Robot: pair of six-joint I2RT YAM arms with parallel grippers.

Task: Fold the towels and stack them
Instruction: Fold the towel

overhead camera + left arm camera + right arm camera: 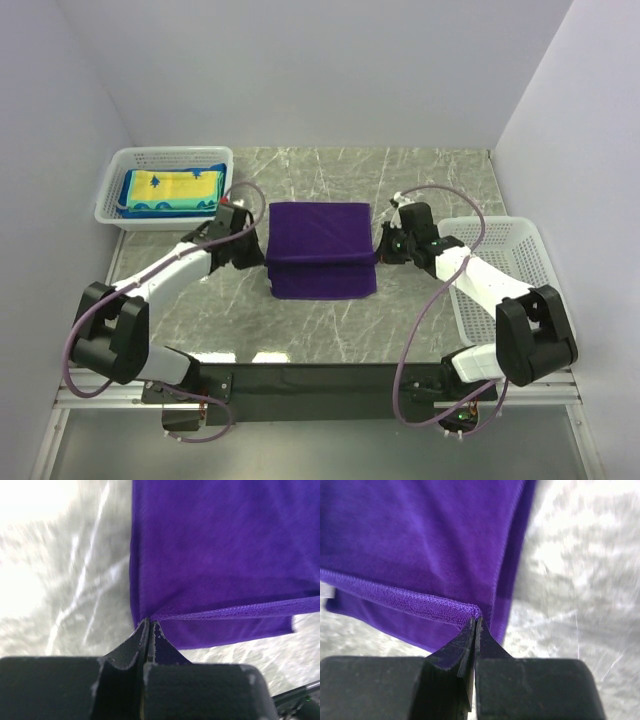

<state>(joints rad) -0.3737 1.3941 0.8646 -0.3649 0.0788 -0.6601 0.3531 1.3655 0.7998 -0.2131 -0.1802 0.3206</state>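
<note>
Holds the purple towel at two corners, one to each arm. Pinches the left end of the upper layer's hem with the left gripper, jaws pressed together with no gap showing, only the thin cloth edge caught at the very fingertips. Does the same on the far side with the right gripper: jaws closed flat against each other, the stitched hem running straight into the dark tips. Nothing else touched by either claw.

Towel in the middle of the grey marbled table, between the two arms, doubled over on itself. Hem of the top layer drawn in a straight line from one grip to the other, with the lower layer showing beyond it toward the near edge of the table. Rest of the cloth flat on the tabletop, far edge square to the back wall.

At the far left corner, a white mesh basket with a yellow towel edged in blue lying inside it, right beside the left arm's wrist. On the right, a second white mesh basket, just beside the right arm's forearm.

Tabletop blurred in both wrist views; no detail to read there beyond pale veining.
</note>
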